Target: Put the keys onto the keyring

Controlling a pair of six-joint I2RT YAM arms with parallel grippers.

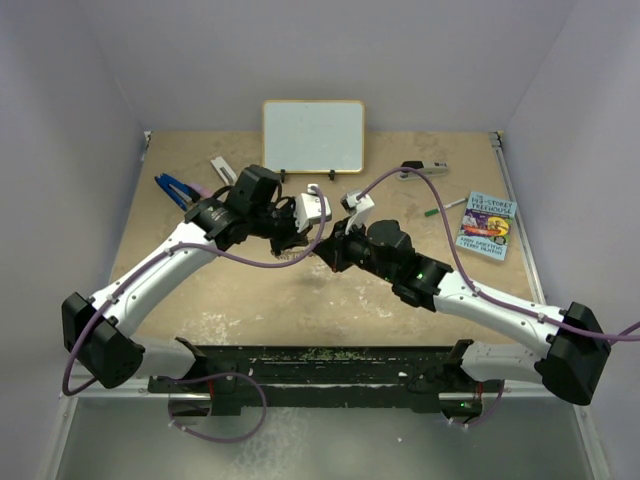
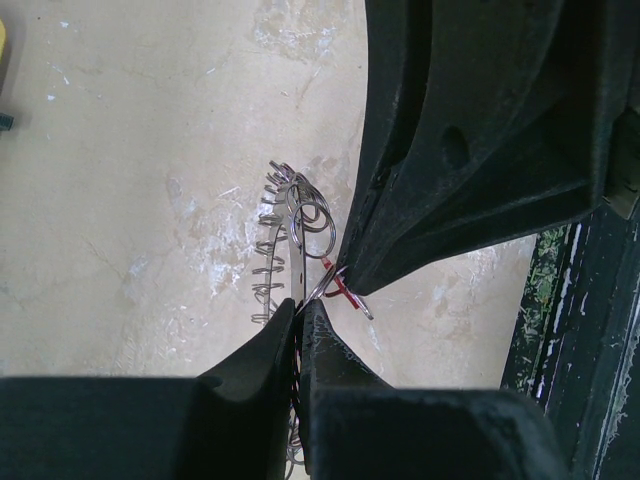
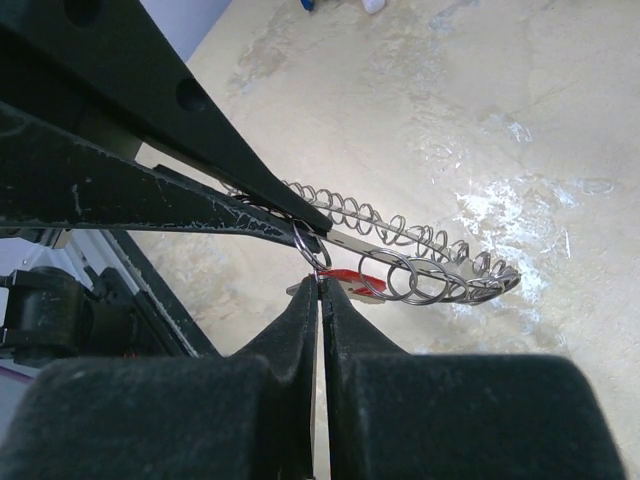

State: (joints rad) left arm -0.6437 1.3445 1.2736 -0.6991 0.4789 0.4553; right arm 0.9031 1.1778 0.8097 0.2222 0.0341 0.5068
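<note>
The keyring (image 2: 291, 236), a flat grey metal ring with a fringe of small wire rings, is held edge-on above the table. My left gripper (image 2: 300, 306) is shut on its rim. The ring also shows in the right wrist view (image 3: 436, 268), with the left gripper (image 3: 308, 222) clamped on its near end. My right gripper (image 3: 320, 282) is shut on the small red-headed key (image 3: 346, 273) at its split ring, pressed against the keyring's rim. In the left wrist view the right gripper (image 2: 349, 276) reaches in from the upper right beside the key (image 2: 344, 289). In the top view both grippers (image 1: 298, 233) (image 1: 330, 244) meet at mid-table and hide ring and key.
A whiteboard (image 1: 313, 135) stands at the back. A book (image 1: 486, 226) and a green-tipped pen (image 1: 440, 208) lie at the right. Blue-handled pliers (image 1: 175, 188) lie at the back left. A black rail (image 1: 320, 362) runs along the near edge.
</note>
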